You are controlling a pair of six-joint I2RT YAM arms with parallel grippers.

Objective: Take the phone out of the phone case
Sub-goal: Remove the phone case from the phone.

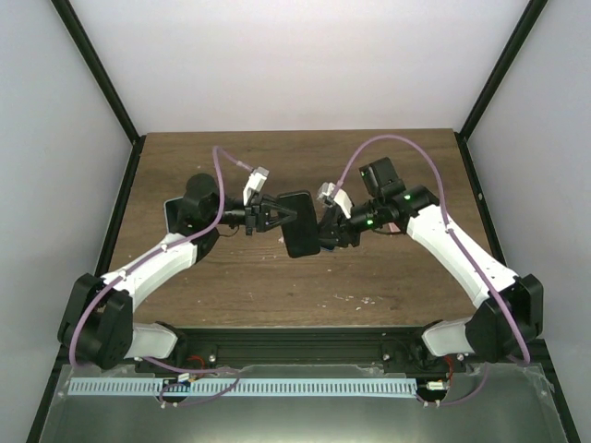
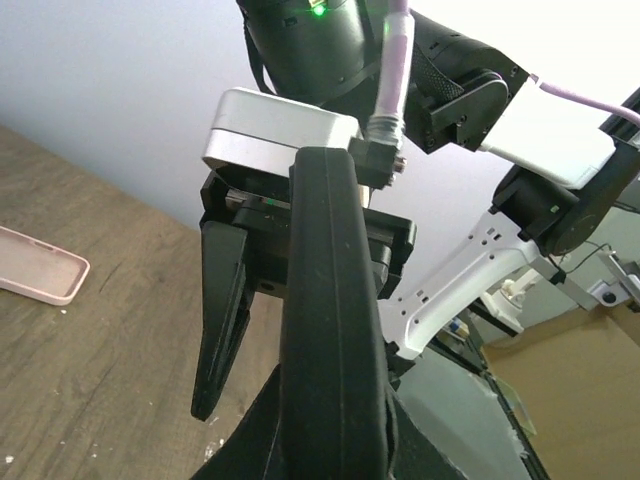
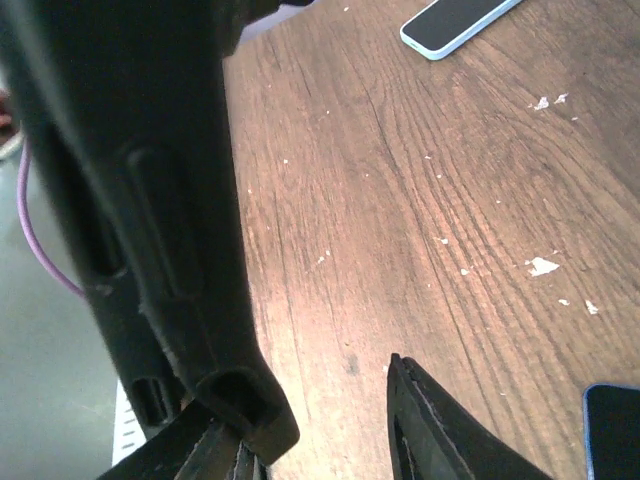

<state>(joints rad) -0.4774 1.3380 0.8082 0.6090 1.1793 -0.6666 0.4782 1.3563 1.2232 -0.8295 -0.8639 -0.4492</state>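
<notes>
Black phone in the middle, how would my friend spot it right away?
Look at the brown wooden table, then at its middle, where the two white robot arms meet. There the left gripper pinches a black rectangular cased phone. Unlike the pink case and blue-edged phone lying flat on the wood, it is held between the arms.

In the left wrist view the case (image 2: 330,330) stands edge-on. Its lower end is cut by the bottom edge, and it hides one finger of the right gripper (image 1: 325,231). A pink case (image 2: 35,265) runs off the left edge. In the right wrist view the case is a dark blur, cut by the top and left edges. A blue phone (image 3: 455,22) is clipped at the top. A blue-edged thing (image 3: 612,430) in the lower right corner is too cropped to name. Whether anything sits inside the case cannot be told.
</notes>
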